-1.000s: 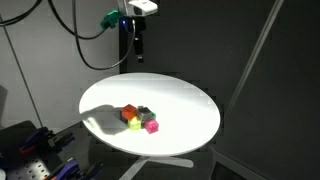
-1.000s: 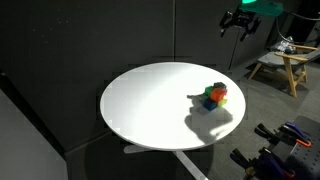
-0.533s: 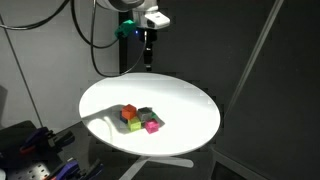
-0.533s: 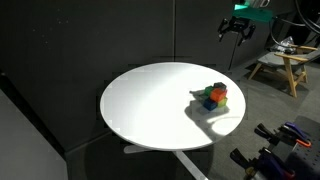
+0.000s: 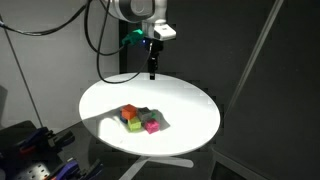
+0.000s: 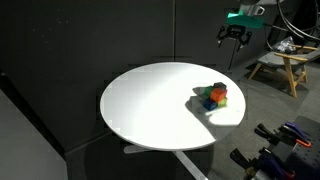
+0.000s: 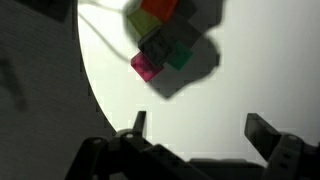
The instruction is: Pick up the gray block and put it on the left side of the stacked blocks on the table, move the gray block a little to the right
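Two fingers [image 7: 138,124] gape wide and empty at lower frame; gray block [image 7: 155,45] touches stacked blocks [image 7: 144,67] on white bench [image 7: 260,70].

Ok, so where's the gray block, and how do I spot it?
Find the big round white table; one tight bunch of small bright cubes sits on it. The small dull gray cube is pressed into that bunch, next to the magenta cube. It's the only one with no bright colour.
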Tool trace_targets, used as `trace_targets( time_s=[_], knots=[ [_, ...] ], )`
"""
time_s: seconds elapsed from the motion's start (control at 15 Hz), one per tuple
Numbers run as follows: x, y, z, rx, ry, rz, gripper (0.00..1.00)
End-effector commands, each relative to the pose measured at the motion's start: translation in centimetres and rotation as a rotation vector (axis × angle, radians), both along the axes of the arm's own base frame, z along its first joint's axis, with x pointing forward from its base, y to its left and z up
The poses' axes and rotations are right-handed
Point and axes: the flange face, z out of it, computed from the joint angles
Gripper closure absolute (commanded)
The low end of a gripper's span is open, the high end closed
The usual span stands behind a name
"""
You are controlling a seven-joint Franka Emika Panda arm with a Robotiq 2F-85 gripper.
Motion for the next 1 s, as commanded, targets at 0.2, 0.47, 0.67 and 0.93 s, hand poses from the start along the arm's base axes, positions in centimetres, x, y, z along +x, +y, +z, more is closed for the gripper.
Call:
trace_targets(
  time_s=[0.2, 0.47, 0.67, 0.93],
  knots=[
    [0.9, -0.2, -0.3, 0.032, 0.064, -0.058, 0.0],
    [0.4, -0.1, -0.9, 0.019, 0.06, -0.03, 0.0],
    [0.4, 0.0, -1.1, 0.019, 0.064, -0.029, 0.0],
    [0.4, 0.0, -1.1, 0.019, 0.064, -0.029, 0.0]
  ],
)
